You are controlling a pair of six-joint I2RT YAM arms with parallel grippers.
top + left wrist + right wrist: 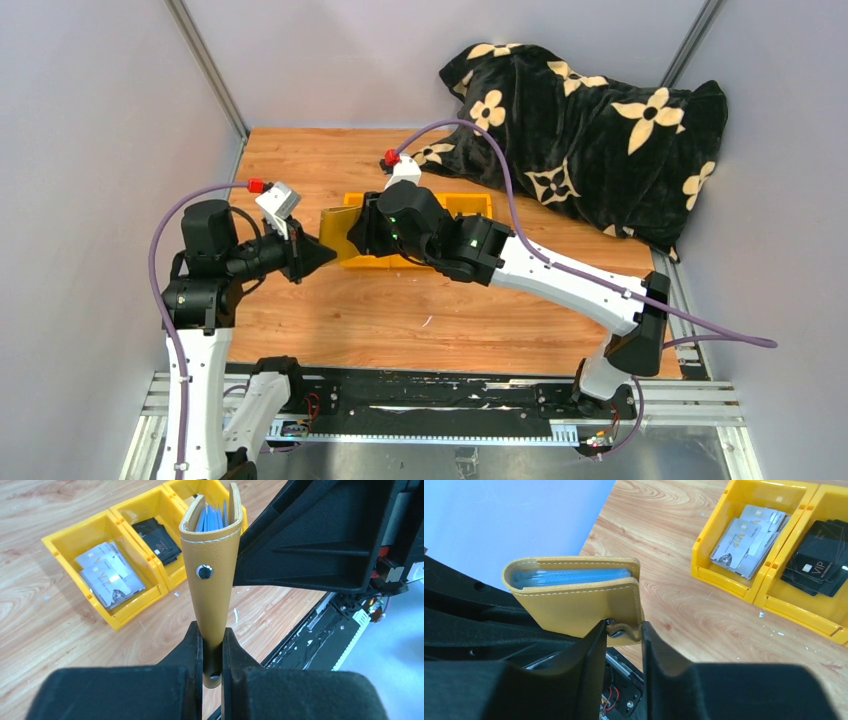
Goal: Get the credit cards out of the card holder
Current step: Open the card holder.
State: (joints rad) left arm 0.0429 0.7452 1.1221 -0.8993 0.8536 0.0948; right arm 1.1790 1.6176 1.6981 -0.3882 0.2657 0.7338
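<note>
robot lab cell: grey walls (90,150), alu rails (705,398).

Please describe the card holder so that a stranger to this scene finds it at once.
Look above the wooden table, at the left end of the yellow tray. There the card holder is held in the air by the left fingers. Unlike the bright plastic tray, it is mustard, stitched in white, with blue inside.
</note>
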